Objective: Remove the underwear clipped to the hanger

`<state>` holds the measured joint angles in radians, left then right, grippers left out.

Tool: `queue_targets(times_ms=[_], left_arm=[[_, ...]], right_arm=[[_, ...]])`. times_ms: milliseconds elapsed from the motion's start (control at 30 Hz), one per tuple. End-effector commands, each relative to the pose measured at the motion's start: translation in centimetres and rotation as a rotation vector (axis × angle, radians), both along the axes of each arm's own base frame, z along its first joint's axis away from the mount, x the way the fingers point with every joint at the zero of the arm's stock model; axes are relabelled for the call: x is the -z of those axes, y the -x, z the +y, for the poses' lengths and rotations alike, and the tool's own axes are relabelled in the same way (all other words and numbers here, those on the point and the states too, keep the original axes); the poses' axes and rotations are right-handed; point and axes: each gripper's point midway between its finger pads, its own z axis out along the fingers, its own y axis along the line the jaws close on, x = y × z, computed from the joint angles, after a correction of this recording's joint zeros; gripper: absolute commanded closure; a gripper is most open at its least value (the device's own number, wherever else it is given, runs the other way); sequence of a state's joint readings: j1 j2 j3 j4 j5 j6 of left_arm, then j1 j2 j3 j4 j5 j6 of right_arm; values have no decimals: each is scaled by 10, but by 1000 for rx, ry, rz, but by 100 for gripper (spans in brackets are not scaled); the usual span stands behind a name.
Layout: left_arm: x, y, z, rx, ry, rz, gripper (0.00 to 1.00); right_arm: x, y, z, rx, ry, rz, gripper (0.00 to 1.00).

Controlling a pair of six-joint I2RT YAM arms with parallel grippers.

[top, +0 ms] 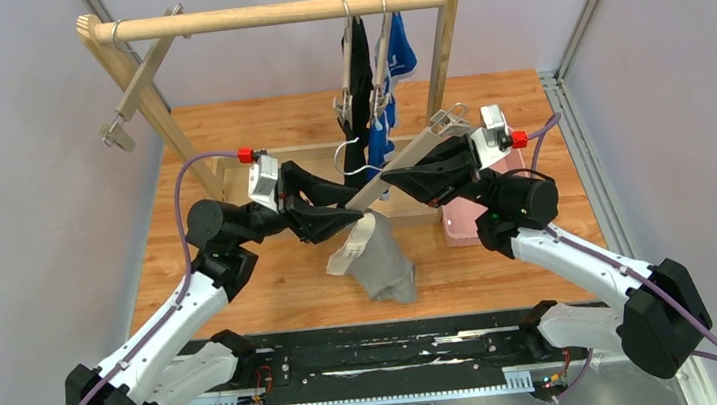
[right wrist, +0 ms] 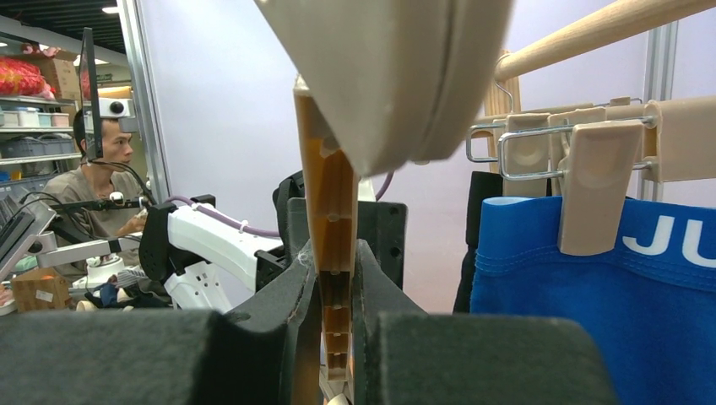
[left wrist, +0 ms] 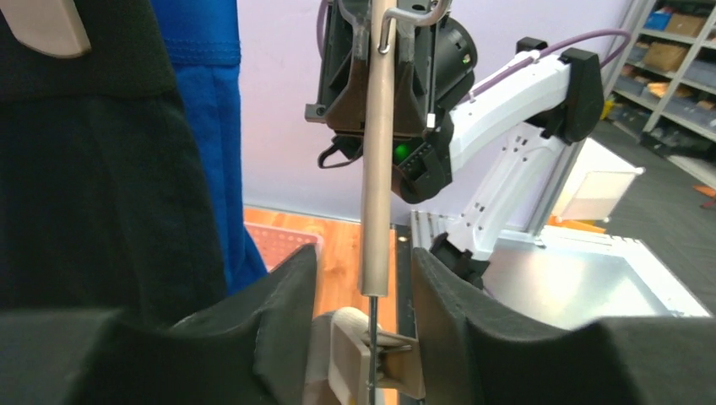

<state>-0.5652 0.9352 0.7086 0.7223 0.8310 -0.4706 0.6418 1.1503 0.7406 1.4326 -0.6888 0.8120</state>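
Right claw (top: 390, 175) clamps the hanger (top: 429, 143); left claw (top: 348, 221) straddles its clip (left wrist: 371, 359) — whether squeezing, unclear. Only the top view shows all three briefs — grey (top: 386, 265), black (top: 358, 72), blue (top: 402, 52).

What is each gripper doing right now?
Left gripper: around the hanger clip; squeeze cannot be told.
Right gripper: closed on the hanger.

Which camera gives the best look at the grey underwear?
Top external: nearly all of the grey underwear shows there, dangling from the hanger. Left wrist shows just the clip; right wrist shows none of it.
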Motion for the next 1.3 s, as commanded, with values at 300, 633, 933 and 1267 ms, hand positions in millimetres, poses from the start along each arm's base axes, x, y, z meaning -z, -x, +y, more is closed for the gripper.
queue_targets(times_ms=[300, 633, 933, 1267], left_arm=[[11, 14, 8, -4, -28, -33, 31], [21, 14, 10, -14, -42, 1, 51], [26, 14, 8, -4, -52, 23, 79], [21, 18, 7, 25, -58, 5, 96]], right_arm=[[-24, 26, -11, -37, -59, -83, 99], [-28, 28, -11, -36, -50, -91, 99], [-26, 25, -9, -34, -43, -82, 99], [-25, 24, -9, -33, -40, -78, 99]])
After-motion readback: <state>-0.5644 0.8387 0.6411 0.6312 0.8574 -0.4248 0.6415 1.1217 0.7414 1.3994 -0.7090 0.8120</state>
